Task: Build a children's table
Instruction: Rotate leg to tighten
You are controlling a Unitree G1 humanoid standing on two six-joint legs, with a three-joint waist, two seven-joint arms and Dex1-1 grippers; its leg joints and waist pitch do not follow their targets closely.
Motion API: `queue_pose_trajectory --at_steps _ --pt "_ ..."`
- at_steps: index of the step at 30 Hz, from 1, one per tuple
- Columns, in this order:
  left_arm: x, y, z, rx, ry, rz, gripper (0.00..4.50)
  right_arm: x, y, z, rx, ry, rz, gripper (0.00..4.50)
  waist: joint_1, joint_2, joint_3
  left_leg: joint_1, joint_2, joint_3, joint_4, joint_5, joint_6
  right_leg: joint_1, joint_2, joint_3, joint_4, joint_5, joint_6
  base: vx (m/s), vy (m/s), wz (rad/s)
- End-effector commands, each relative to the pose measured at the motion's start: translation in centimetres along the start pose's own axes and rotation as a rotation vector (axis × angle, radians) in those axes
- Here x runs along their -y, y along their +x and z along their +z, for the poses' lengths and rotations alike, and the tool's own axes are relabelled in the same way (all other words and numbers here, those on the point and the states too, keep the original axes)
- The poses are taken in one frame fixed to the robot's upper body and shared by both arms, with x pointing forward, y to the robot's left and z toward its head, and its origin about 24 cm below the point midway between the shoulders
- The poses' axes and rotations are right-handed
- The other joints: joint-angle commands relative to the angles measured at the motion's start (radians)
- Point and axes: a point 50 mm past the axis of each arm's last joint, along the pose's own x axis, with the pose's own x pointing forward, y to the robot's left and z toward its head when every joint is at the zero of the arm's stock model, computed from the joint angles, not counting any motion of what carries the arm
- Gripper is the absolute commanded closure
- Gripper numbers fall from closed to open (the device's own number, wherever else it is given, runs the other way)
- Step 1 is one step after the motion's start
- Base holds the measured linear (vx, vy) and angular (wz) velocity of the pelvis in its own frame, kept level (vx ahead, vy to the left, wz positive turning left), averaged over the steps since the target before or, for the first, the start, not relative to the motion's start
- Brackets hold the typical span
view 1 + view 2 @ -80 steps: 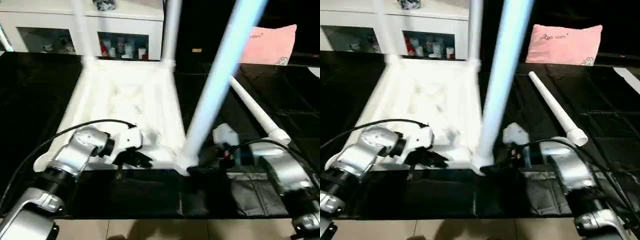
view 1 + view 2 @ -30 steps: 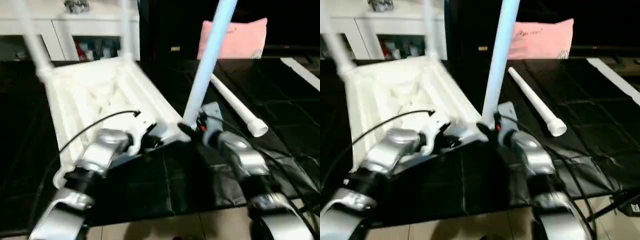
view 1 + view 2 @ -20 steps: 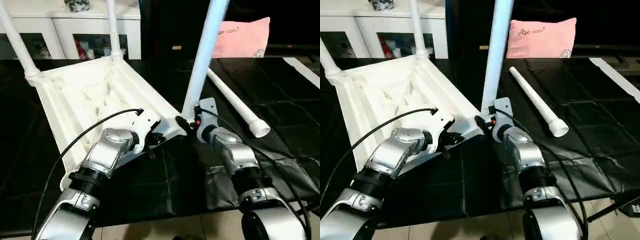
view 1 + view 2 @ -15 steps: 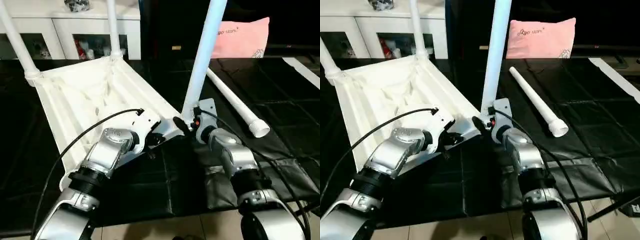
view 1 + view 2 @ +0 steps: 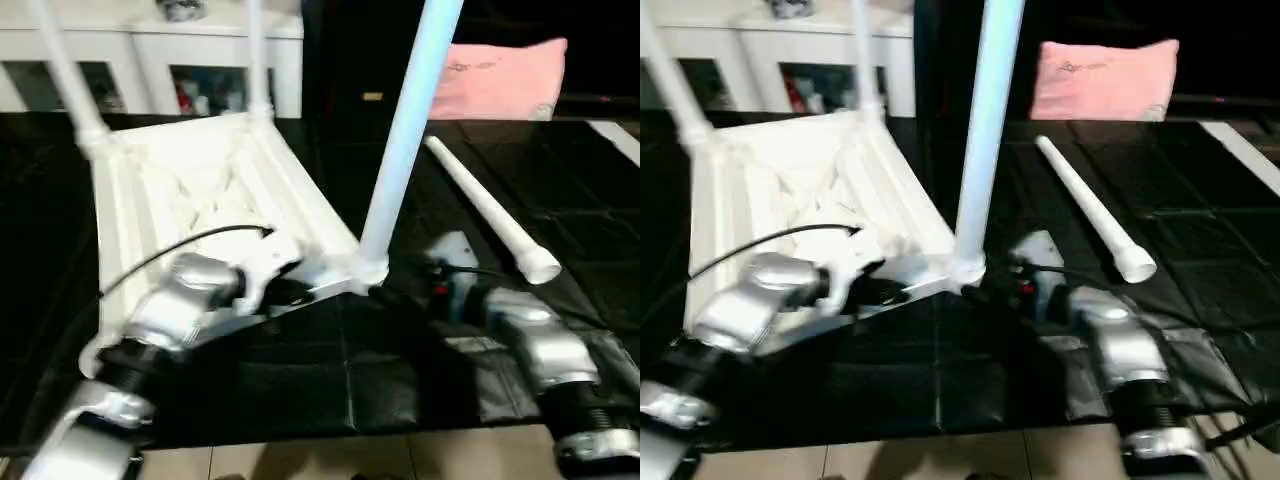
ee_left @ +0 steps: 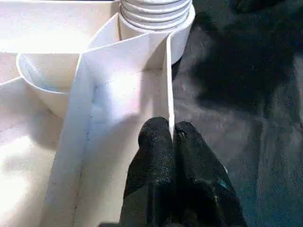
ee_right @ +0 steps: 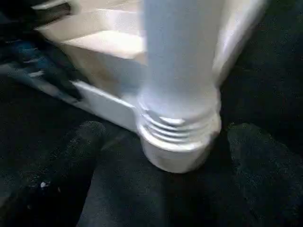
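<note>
The children's table lies upside down: its white ribbed tabletop (image 5: 200, 190) rests on black cloth. Two legs stand in the far corner sockets, one (image 5: 65, 75) on the left and one (image 5: 256, 60) to its right. A third leg (image 5: 405, 150) stands in the near right socket (image 7: 177, 151), its threads showing. My left gripper (image 6: 170, 130) is shut on the thin rim wall of the tabletop beside that socket. My right gripper (image 7: 170, 142) is open, one finger on each side of the leg's base, apart from it. A loose leg (image 5: 485, 205) lies on the cloth to the right.
A white cabinet (image 5: 190, 40) with glass doors stands behind the tabletop, and a pink pillow (image 5: 505, 80) lies at the back right. The black cloth (image 5: 560, 190) covers the work surface up to its near edge, with pale floor tiles (image 5: 330, 465) below.
My right gripper has opened wide and drawn back a little from the base of the near leg. The left gripper still pinches the rim. The camera has shifted.
</note>
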Motion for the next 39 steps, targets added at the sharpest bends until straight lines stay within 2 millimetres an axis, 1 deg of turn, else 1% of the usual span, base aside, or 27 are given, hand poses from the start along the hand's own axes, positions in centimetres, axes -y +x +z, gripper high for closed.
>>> queue_pose_trajectory --at_steps 1,3,4,6,7,8,10,11,15,17,18,19,21,22,23,24,25,26,28,30,31,32,33,35,36,37,39 --pt "0.9 0.2 1.5 0.058 0.096 -0.136 4.50 0.0 -0.7 0.8 0.010 -0.055 0.060 0.05 0.002 0.007 -0.066 0.002 0.036 -0.007 -0.066 -0.167 0.074 0.063 -0.069 0.072 -0.068 -0.275 -0.156 0.000 0.000 0.00" --pt "1.0 -0.3 1.0 0.025 0.147 -0.203 4.50 0.2 -1.2 1.3 -0.021 -0.137 0.102 0.05 0.011 0.008 -0.067 0.005 0.035 -0.005 -0.065 -0.163 0.072 0.060 -0.070 0.073 -0.067 -0.260 -0.165 0.000 0.000 0.00" --pt "1.1 -0.5 0.7 0.008 0.167 -0.227 4.50 0.1 -1.3 1.3 -0.036 -0.160 0.131 0.05 0.013 0.007 -0.066 0.005 0.036 -0.005 -0.066 -0.166 0.071 0.061 -0.069 0.074 -0.065 -0.256 -0.168 0.000 0.000 0.00" --pt "1.1 -0.7 0.5 -0.007 0.184 -0.246 4.50 0.0 -1.3 1.4 -0.047 -0.172 0.159 0.05 0.018 0.007 -0.065 0.005 0.036 -0.004 -0.067 -0.170 0.070 0.063 -0.068 0.074 -0.064 -0.261 -0.166 0.000 0.000 0.00" --pt "1.2 -1.0 0.3 -0.025 0.208 -0.296 4.50 -0.3 -1.4 1.4 -0.075 -0.197 0.237 0.05 0.024 0.009 -0.065 0.006 0.037 -0.004 -0.067 -0.175 0.066 0.062 -0.069 0.073 -0.065 -0.271 -0.165 0.000 0.000 0.00" --pt "1.3 -1.0 0.4 -0.027 0.218 -0.317 4.50 -0.5 -1.3 1.4 -0.090 -0.209 0.266 0.05 0.027 0.009 -0.065 0.007 0.038 -0.004 -0.067 -0.178 0.066 0.062 -0.069 0.072 -0.066 -0.276 -0.163 0.000 0.000 0.00" --pt "1.4 -1.0 0.4 -0.029 0.236 -0.347 4.50 -0.6 -1.3 1.4 -0.113 -0.226 0.315 0.05 0.034 0.010 -0.065 0.009 0.040 -0.003 -0.067 -0.182 0.062 0.059 -0.069 0.074 -0.066 -0.277 -0.166 0.000 0.000 0.00" --pt "1.4 -1.0 0.5 -0.029 0.243 -0.353 4.50 -0.7 -1.3 1.4 -0.119 -0.233 0.330 0.05 0.036 0.009 -0.065 0.010 0.041 -0.002 -0.068 -0.185 0.055 0.059 -0.069 0.075 -0.063 -0.270 -0.171 0.000 0.000 0.00" --pt "1.5 -0.7 0.8 -0.024 0.267 -0.390 4.50 -0.8 -1.0 1.4 -0.142 -0.261 0.387 0.05 0.036 0.008 -0.065 0.007 0.041 -0.004 -0.068 -0.190 0.048 0.062 -0.071 0.075 -0.062 -0.277 -0.169 0.000 0.000 0.00" --pt "1.6 -0.7 0.8 -0.023 0.271 -0.396 4.50 -0.9 -0.9 1.4 -0.148 -0.266 0.396 0.05 0.036 0.007 -0.066 0.005 0.039 -0.004 -0.067 -0.186 0.048 0.064 -0.071 0.075 -0.063 -0.276 -0.168 0.000 0.000 0.00" --pt "1.6 -0.6 0.8 -0.022 0.278 -0.407 4.50 -0.9 -0.8 1.4 -0.157 -0.271 0.414 0.05 0.036 0.008 -0.068 0.004 0.039 -0.004 -0.067 -0.181 0.050 0.065 -0.071 0.075 -0.061 -0.271 -0.171 0.000 0.000 0.00" --pt "1.7 -0.5 0.9 -0.024 0.281 -0.410 4.50 -0.9 -0.8 1.4 -0.161 -0.268 0.423 0.05 0.036 0.006 -0.067 0.002 0.039 -0.004 -0.066 -0.177 0.052 0.066 -0.070 0.074 -0.060 -0.267 -0.171 0.000 0.000 0.00" --pt "1.7 -0.5 0.8 -0.028 0.289 -0.418 4.50 -0.9 -0.7 1.4 -0.168 -0.260 0.445 0.31 0.035 0.005 -0.067 0.001 0.038 -0.004 -0.066 -0.176 0.056 0.066 -0.070 0.073 -0.061 -0.273 -0.170 0.000 0.000 0.00" --pt "1.6 -0.5 0.8 -0.030 0.294 -0.421 4.50 -0.9 -0.7 1.4 -0.172 -0.257 0.459 0.39 0.034 0.005 -0.068 0.002 0.039 -0.004 -0.065 -0.179 0.057 0.066 -0.070 0.073 -0.061 -0.279 -0.169 0.000 0.000 0.00" --pt "1.6 -0.5 0.8 -0.031 0.297 -0.424 4.50 -0.9 -0.8 1.4 -0.176 -0.254 0.476 0.42 0.034 0.003 -0.066 0.002 0.039 -0.004 -0.065 -0.180 0.057 0.065 -0.069 0.073 -0.062 -0.289 -0.164 0.000 0.000 0.00" --pt "1.6 -0.5 0.8 -0.032 0.299 -0.424 4.50 -0.9 -0.8 1.4 -0.177 -0.254 0.481 0.42 0.034 0.004 -0.067 0.002 0.039 -0.004 -0.064 -0.180 0.058 0.065 -0.070 0.073 -0.062 -0.291 -0.163 0.000 0.000 0.00" --pt "1.6 -0.4 0.7 -0.032 0.299 -0.424 4.50 -0.9 -0.8 1.4 -0.177 -0.254 0.482 0.52 0.035 0.004 -0.067 0.003 0.039 -0.004 -0.064 -0.175 0.058 0.065 -0.070 0.073 -0.062 -0.291 -0.162 0.000 0.000 0.00" --pt "1.6 -0.4 0.7 -0.033 0.300 -0.424 4.50 -0.9 -0.8 1.4 -0.177 -0.256 0.486 0.80 0.034 0.003 -0.067 0.002 0.040 -0.005 -0.065 -0.169 0.058 0.065 -0.070 0.073 -0.061 -0.286 -0.163 0.000 0.000 0.00" --pt "1.6 -0.4 0.7 -0.033 0.300 -0.424 4.50 -1.0 -0.7 1.4 -0.178 -0.256 0.490 0.86 0.034 0.005 -0.068 0.003 0.041 -0.005 -0.065 -0.173 0.058 0.064 -0.070 0.073 -0.061 -0.283 -0.166 0.000 0.000 0.00" --pt "1.6 -0.4 0.6 -0.035 0.301 -0.425 4.50 -1.0 -0.6 1.3 -0.178 -0.254 0.502 1.11 0.034 0.003 -0.068 0.003 0.040 -0.004 -0.065 -0.174 0.058 0.064 -0.070 0.073 -0.060 -0.280 -0.167 0.000 0.000 0.00" --pt "1.6 -0.4 0.6 -0.036 0.301 -0.424 4.50 -1.1 -0.6 1.3 -0.179 -0.253 0.507 1.11 0.035 0.004 -0.067 0.003 0.040 -0.004 -0.065 -0.175 0.058 0.064 -0.070 0.073 -0.061 -0.284 -0.167 0.000 0.000 0.00" --pt "1.6 -0.4 0.6 -0.037 0.301 -0.424 4.50 -1.1 -0.6 1.2 -0.179 -0.252 0.512 1.28 0.034 0.004 -0.067 0.003 0.040 -0.005 -0.065 -0.177 0.058 0.064 -0.070 0.073 -0.061 -0.288 -0.166 0.000 0.000 0.00" --pt "1.6 -0.4 0.5 -0.037 0.301 -0.424 4.50 -1.1 -0.6 1.2 -0.180 -0.252 0.515 1.32 0.035 0.004 -0.068 0.003 0.039 -0.004 -0.064 -0.177 0.058 0.065 -0.070 0.073 -0.062 -0.291 -0.165 0.000 0.000 0.00" --pt "1.5 -0.4 0.5 -0.039 0.302 -0.423 4.50 -1.2 -0.5 1.1 -0.181 -0.253 0.520 1.55 0.035 0.003 -0.067 0.003 0.040 -0.005 -0.065 -0.176 0.057 0.064 -0.070 0.073 -0.061 -0.292 -0.163 0.000 0.000 0.00" --pt "1.5 -0.4 0.4 -0.040 0.302 -0.422 4.50 -1.2 -0.4 1.1 -0.181 -0.252 0.521 1.55 0.035 0.004 -0.068 0.003 0.040 -0.005 -0.064 -0.176 0.056 0.064 -0.070 0.073 -0.062 -0.294 -0.162 0.000 0.000 0.00" --pt "1.5 -0.4 0.4 -0.040 0.301 -0.422 4.50 -1.2 -0.4 1.1 -0.181 -0.251 0.521 1.70 0.035 0.004 -0.068 0.002 0.039 -0.004 -0.064 -0.174 0.057 0.065 -0.070 0.073 -0.062 -0.292 -0.162 0.000 0.000 0.00" --pt "1.5 -0.4 0.4 -0.040 0.301 -0.421 4.50 -1.2 -0.4 1.0 -0.182 -0.251 0.522 1.75 0.035 0.004 -0.068 0.003 0.040 -0.005 -0.064 -0.171 0.058 0.065 -0.070 0.073 -0.060 -0.287 -0.163 0.000 0.000 0.00"
